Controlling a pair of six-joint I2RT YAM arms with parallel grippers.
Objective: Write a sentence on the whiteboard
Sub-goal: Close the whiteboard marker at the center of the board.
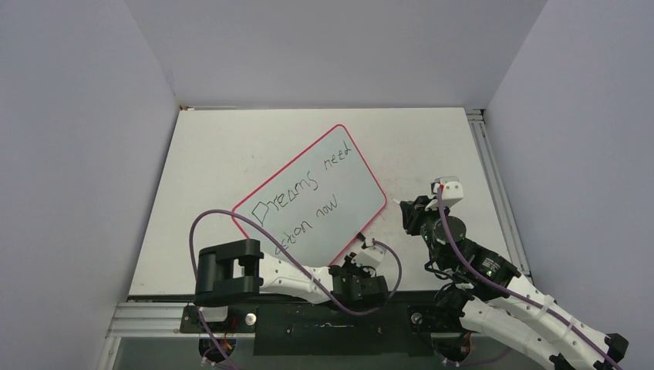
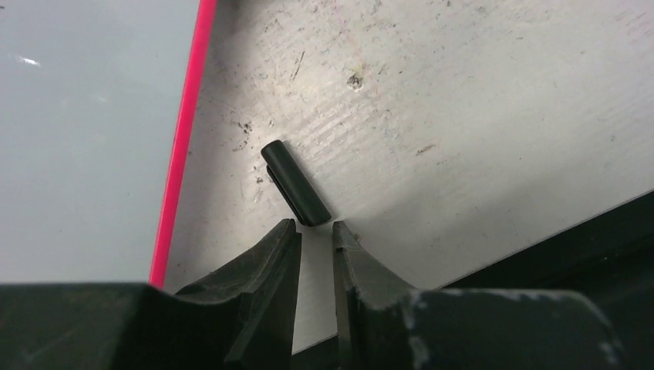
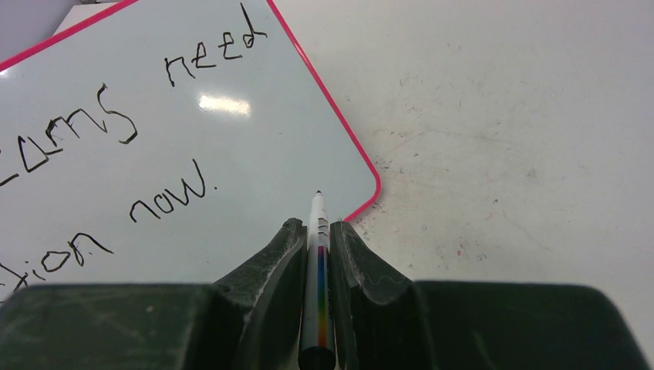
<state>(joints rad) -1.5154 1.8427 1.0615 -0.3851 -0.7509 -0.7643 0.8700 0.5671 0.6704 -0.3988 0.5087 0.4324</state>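
Whiteboard lies angled at centre frame in the top view, and the sentence looks finished: "Dreams need action now", full stop and all. Writing seems done; capping the pen looks like what's left. Right gripper is clamped on the marker, bare tip over the board's lower right corner. Left gripper has its jaws a sliver apart, holding nothing, the black cap lying on the tabletop just ahead of them. No containers in sight.
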